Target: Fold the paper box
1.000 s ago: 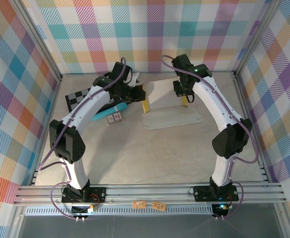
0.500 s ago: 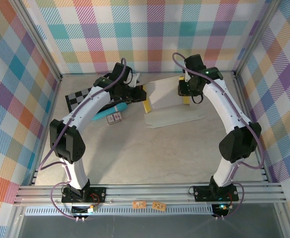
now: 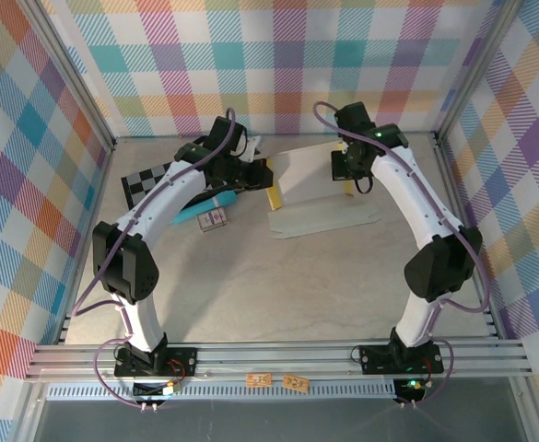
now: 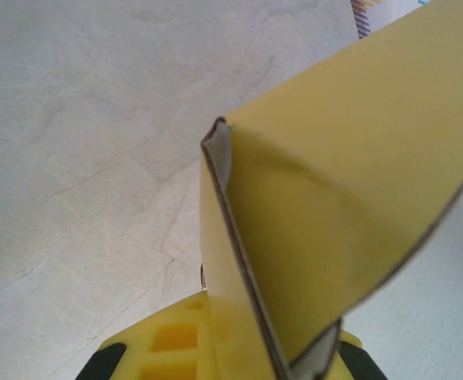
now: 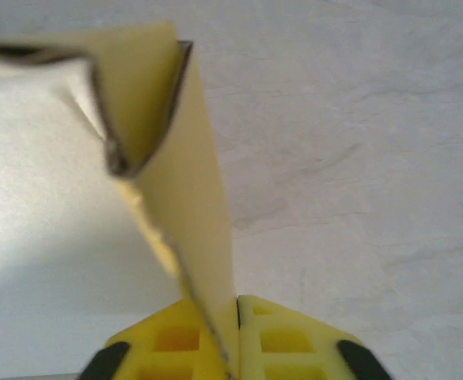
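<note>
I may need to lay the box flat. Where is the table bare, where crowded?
Bare: the near half of the table, between the left arm and right arm, in front of the paper box. Crowded: far left, where checkerboard, teal tube and small card lie by the left arm.

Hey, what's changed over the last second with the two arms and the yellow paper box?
The right gripper shifted a little to the right and closed on the upright right flap of the paper box, while its elbow swung outward to the right. Unchanged: the left gripper clamped on the left flap, the checkered board and the teal tube.
</note>
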Tool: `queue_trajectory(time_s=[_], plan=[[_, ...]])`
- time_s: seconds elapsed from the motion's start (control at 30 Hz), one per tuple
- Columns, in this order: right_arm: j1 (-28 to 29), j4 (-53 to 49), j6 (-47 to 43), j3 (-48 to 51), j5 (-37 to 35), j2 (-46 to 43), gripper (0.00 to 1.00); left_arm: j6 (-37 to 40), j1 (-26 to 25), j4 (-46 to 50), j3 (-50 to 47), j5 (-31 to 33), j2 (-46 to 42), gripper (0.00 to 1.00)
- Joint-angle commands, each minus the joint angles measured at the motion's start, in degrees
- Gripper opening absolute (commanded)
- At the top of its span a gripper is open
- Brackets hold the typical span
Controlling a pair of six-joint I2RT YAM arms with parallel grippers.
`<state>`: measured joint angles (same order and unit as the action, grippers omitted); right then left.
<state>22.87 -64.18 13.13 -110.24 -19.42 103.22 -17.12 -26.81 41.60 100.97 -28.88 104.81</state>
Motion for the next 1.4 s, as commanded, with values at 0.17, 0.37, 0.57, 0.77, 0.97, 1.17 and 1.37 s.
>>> queue_trajectory(time_s=[0.17,0.37,0.57,0.77,0.97,1.17,1.37], plan=[[5.1,-15.2,8.9,-8.7,-27.7,7.3,0.0,-1.0,-0.6,-3.0,1.0,-2.5,-3.3,0.0],[8.6,-18.3,9.5,-11.7,-36.2,9.7,0.0,-1.0,-0.7,-2.6,1.5,-2.5,-2.9,0.0],[9.8,-20.9,10.8,-12.5,-40.4,11.4,0.0,-1.0,-0.9,-2.6,2.0,-2.6,-2.7,0.0],[10.3,-19.6,9.0,-12.2,-42.0,11.6,0.0,-1.2,-1.0,-2.9,2.1,-2.8,-2.4,0.0],[10.4,-17.3,5.1,-12.4,-43.6,11.9,0.0,-1.3,-1.1,-2.8,2.3,-2.8,-2.3,0.0],[10.8,-15.6,2.8,-12.2,-44.7,12.1,0.0,-1.4,-1.5,-2.8,2.7,-2.7,-1.9,0.0],[12.6,-14.2,1.7,-12.0,-46.0,12.5,0.0,-1.8,-2.0,-2.9,3.5,-2.3,-1.3,0.0]])
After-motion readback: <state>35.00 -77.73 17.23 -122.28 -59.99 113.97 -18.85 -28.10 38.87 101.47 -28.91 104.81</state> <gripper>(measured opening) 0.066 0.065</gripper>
